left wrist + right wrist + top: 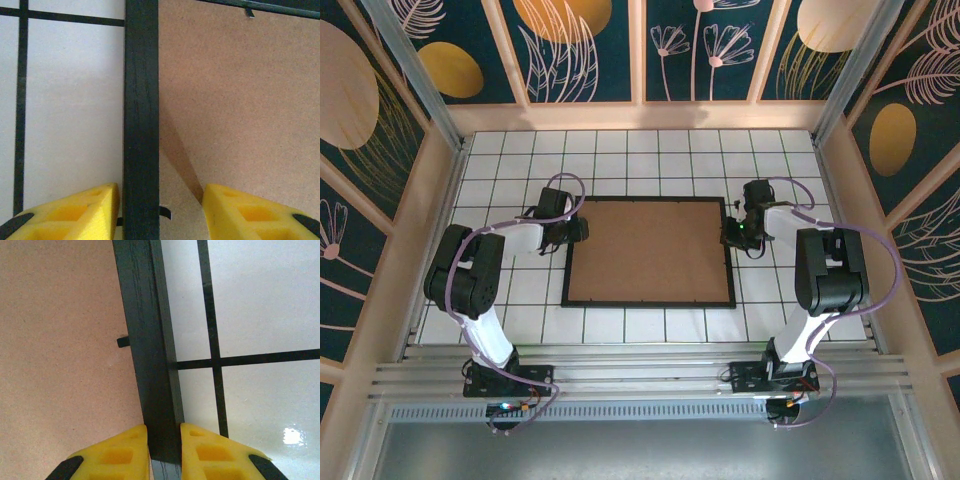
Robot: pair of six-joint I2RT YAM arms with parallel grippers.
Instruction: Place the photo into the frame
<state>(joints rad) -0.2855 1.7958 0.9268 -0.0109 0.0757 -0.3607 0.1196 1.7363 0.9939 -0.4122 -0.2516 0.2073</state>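
Observation:
The black frame (650,304) lies flat in the middle of the tiled table, and a brown backing board (648,250) fills it. The photo is hidden. My left gripper (578,231) is at the frame's left side. In the left wrist view it (160,192) stands open astride the black bar (141,100): one yellow finger (95,210) is just outside the bar, the other (235,210) is over the board (240,100). My right gripper (728,233) is at the frame's right side, and its yellow fingers (164,432) are shut on that bar (147,340).
Small black tabs (167,212) (122,342) stick out from the frame's inner edge over the board. White tiles (520,290) surround the frame on all sides. Wooden-edged patterned walls (450,150) enclose the table left, right and back.

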